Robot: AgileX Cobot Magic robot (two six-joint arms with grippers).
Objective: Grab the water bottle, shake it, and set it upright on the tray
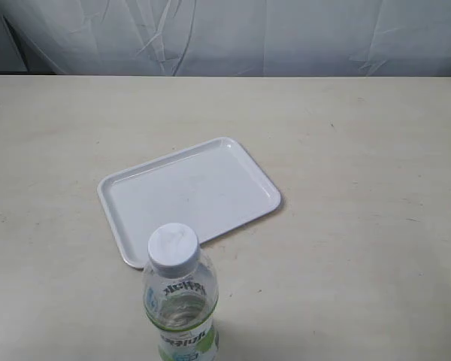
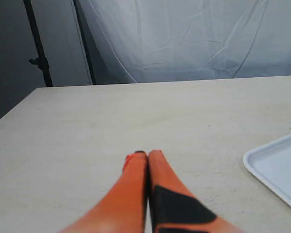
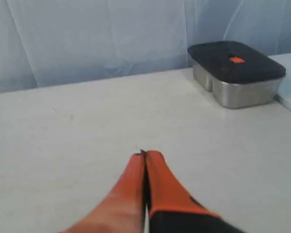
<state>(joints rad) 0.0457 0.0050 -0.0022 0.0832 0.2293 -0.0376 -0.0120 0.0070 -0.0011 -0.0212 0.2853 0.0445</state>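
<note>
The water bottle (image 1: 180, 301) stands upright at the near edge of the exterior view, white cap up, green-and-white label partly cut off by the frame. Just behind it lies the white tray (image 1: 135, 188), flat on the table and bare. Neither gripper shows in the exterior view. In the left wrist view my left gripper (image 2: 148, 154) has its orange fingers pressed together over bare table, with a corner of the tray (image 2: 276, 170) off to one side. My right gripper (image 3: 145, 155) is likewise shut on nothing above the tabletop.
A metal lunch box with a dark lid (image 3: 235, 73) sits at the table's far edge in the right wrist view. White cloth hangs behind the beige table (image 1: 361, 226). A black stand pole (image 2: 39, 48) rises beyond the table's corner.
</note>
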